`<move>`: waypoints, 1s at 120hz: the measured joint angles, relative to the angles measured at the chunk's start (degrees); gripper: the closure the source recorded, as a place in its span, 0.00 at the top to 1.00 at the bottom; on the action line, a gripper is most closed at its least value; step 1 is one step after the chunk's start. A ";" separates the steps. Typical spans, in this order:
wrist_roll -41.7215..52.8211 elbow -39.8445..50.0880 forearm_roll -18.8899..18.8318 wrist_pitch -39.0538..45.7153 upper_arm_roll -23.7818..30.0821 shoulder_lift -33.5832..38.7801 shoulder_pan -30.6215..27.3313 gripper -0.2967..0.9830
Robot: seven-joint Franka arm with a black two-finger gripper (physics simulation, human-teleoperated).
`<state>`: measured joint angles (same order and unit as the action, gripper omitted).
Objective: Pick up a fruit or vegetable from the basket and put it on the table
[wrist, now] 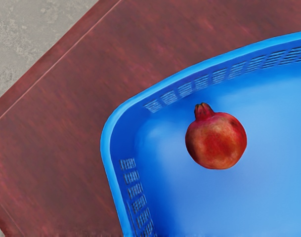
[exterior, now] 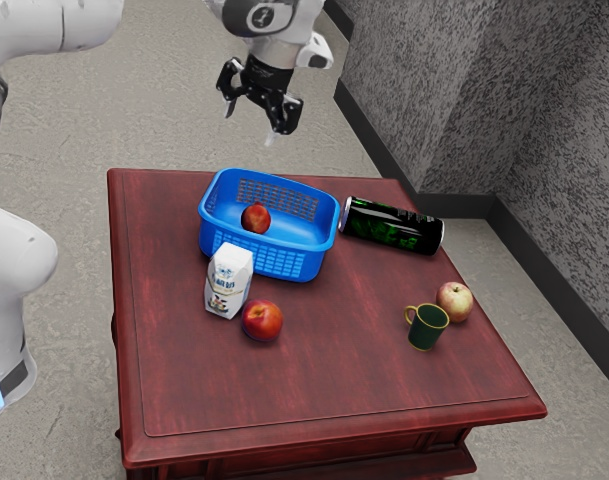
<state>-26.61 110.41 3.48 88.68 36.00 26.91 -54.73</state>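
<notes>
The pomegranate lies inside the blue basket, the pincer up in the air with fingers spread.

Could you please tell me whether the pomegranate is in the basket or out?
In: the pomegranate rests on the bottom of the blue basket, within its walls.

The exterior view looks slantwise down, from farther off, over the whole tabletop; the wrist view faces down from nearer, sharing part of tabletop and basket
</notes>
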 joint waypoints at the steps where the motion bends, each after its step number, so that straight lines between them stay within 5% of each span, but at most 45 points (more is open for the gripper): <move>1: -0.39 0.08 0.11 0.03 0.73 0.29 -0.89 0.75; 10: -3.65 0.06 2.27 0.28 7.93 2.62 -10.80 0.75; 22: -7.40 -1.42 3.86 0.45 10.47 3.18 -14.09 0.75; 51: -14.26 2.59 5.09 1.77 13.96 9.13 -12.89 0.75; 85: -19.54 12.12 4.93 10.61 8.46 9.16 -2.97 0.75; 120: -22.96 17.19 4.91 16.04 8.32 6.63 -1.61 0.75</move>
<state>-49.58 127.61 8.40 104.72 44.33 33.53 -56.34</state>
